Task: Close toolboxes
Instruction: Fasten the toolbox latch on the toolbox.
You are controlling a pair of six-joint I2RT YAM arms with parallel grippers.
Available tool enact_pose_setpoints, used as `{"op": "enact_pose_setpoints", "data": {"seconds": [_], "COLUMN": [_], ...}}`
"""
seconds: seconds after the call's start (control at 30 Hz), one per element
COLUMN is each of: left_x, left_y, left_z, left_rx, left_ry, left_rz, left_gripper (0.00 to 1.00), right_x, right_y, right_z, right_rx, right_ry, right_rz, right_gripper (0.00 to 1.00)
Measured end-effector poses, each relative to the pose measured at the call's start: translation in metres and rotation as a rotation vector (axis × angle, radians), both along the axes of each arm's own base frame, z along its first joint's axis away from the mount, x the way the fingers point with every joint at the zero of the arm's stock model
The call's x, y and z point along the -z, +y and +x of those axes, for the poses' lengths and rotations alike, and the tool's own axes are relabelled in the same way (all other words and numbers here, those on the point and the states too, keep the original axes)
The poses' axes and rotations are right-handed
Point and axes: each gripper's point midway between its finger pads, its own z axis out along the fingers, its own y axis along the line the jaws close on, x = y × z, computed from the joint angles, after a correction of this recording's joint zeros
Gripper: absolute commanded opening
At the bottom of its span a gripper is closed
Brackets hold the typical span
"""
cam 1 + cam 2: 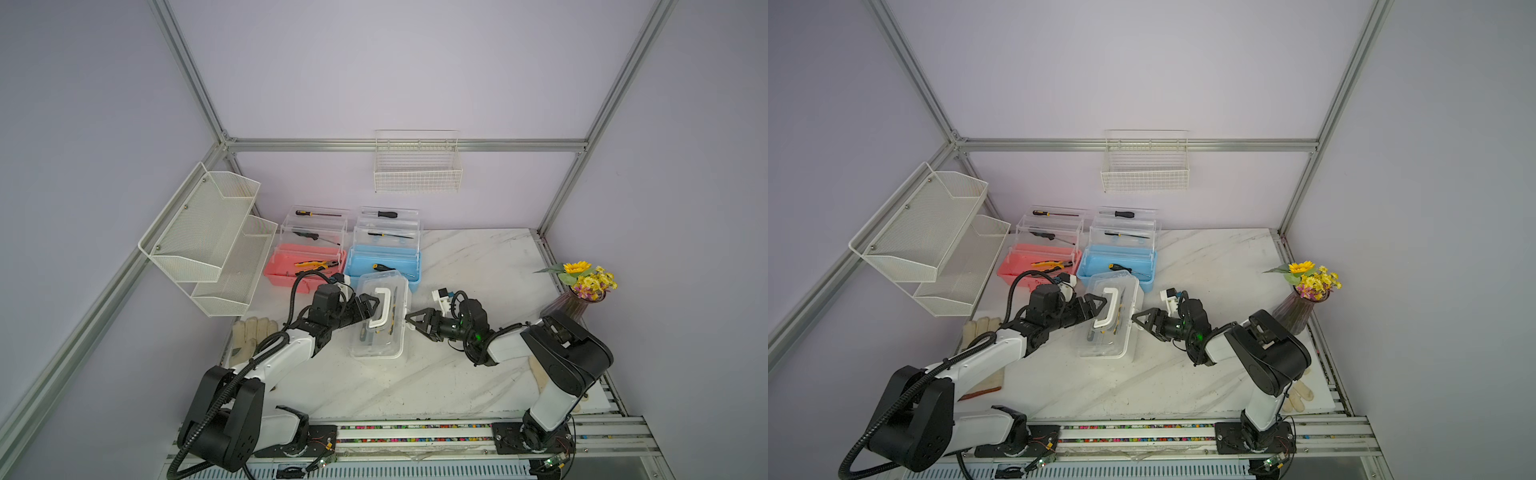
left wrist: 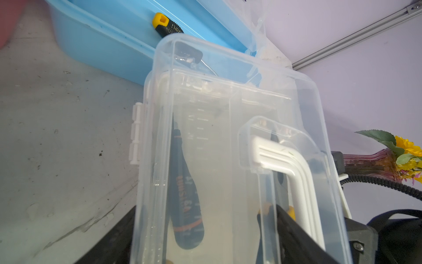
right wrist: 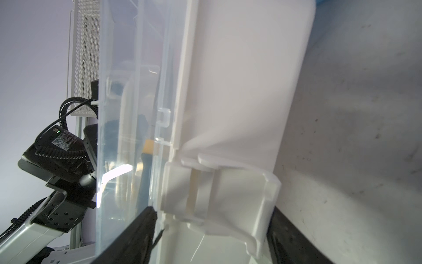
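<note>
The white toolbox [image 1: 376, 347] [image 1: 1104, 347] lies mid-table with its clear lid down and white handle [image 1: 384, 309] on top. My left gripper [image 1: 368, 309] [image 2: 203, 212] is open, straddling the lid's left part, one finger beside the handle [image 2: 294, 173]. My right gripper [image 1: 409, 324] [image 3: 211, 212] is open at the box's right side, its jaws either side of the white latch [image 3: 228, 194]. Behind stand the pink toolbox [image 1: 286, 272] [image 1: 1017, 268] and blue toolbox [image 1: 357, 268] [image 1: 1094, 268], both open with clear lids raised.
Screwdrivers and pliers lie in the open boxes. A mesh shelf [image 1: 208, 232] hangs on the left wall and a wire basket [image 1: 417, 174] on the back wall. Gloves [image 1: 249, 332] lie by the left arm. A vase of flowers [image 1: 582, 291] stands at the right edge.
</note>
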Motion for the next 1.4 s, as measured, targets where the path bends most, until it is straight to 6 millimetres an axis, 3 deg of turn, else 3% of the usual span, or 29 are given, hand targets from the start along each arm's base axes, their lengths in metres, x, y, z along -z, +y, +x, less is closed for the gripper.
{"op": "enact_pose_setpoints", "data": {"seconds": [0.37, 0.77, 0.87, 1.03, 1.4], "left_x": [-0.003, -0.006, -0.006, -0.008, -0.003], "left_y": [-0.003, -0.011, -0.013, -0.022, -0.028], "left_z": [-0.001, 0.000, -0.001, -0.002, -0.008], "left_rx": [0.000, -0.012, -0.017, -0.012, -0.017], "left_ry": [0.006, 0.003, 0.001, 0.006, 0.040], "left_rz": [0.027, 0.078, 0.096, 0.107, 0.113], "left_gripper": [0.80, 0.81, 0.84, 1.00, 1.00], "right_x": [-0.030, -0.025, -0.026, -0.032, -0.029], "right_y": [-0.006, -0.004, -0.003, -0.005, -0.009], "right_z": [-0.007, -0.006, -0.005, -0.002, 0.000], "right_rx": [0.002, -0.005, -0.004, 0.008, 0.028], "right_ry": [-0.081, -0.079, -0.084, -0.103, -0.104], "right_rz": [-0.028, -0.036, -0.042, -0.069, -0.101], "right_gripper": [0.75, 0.76, 0.76, 0.76, 0.70]}}
